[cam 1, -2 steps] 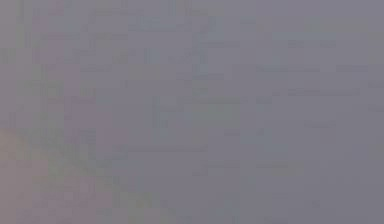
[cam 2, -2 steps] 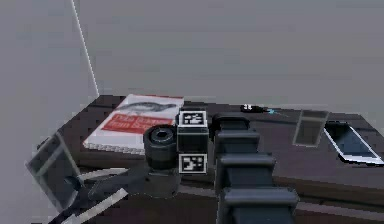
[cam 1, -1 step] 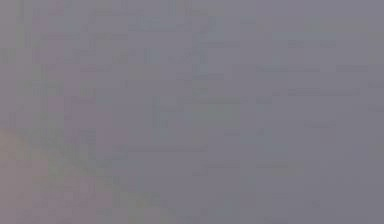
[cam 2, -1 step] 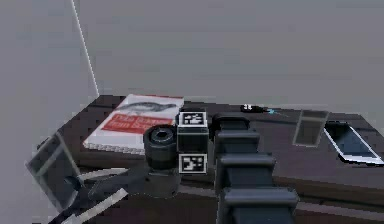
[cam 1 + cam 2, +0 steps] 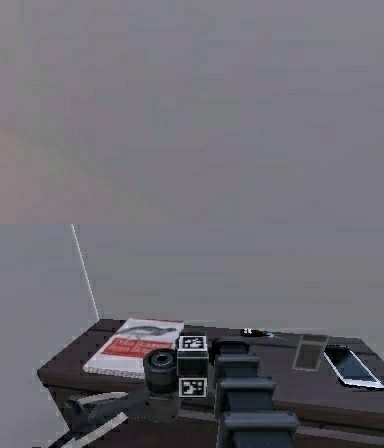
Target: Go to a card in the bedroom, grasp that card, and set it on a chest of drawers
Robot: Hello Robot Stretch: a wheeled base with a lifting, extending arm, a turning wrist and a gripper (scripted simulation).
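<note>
Right of centre on the dark desk (image 5: 300, 390) sits a grey card (image 5: 310, 352) (likely light, stiff, slick: take its edges); whether the lower-left end effector (image 5: 85, 416) holds anything, I cannot tell.

Ahead of me, in the forward view, I have a flat grey wall (image 5: 200, 100), more warmly lit at the lower left and unmarked. In the arm side view, two plain grey walls meet at a pale corner edge (image 5: 85, 274) in the upper left of the frame; the back wall (image 5: 240, 264) runs across the top. Below it, a dark wooden furniture top (image 5: 320, 394) spans the middle and lower right, under soft, even light.
</note>
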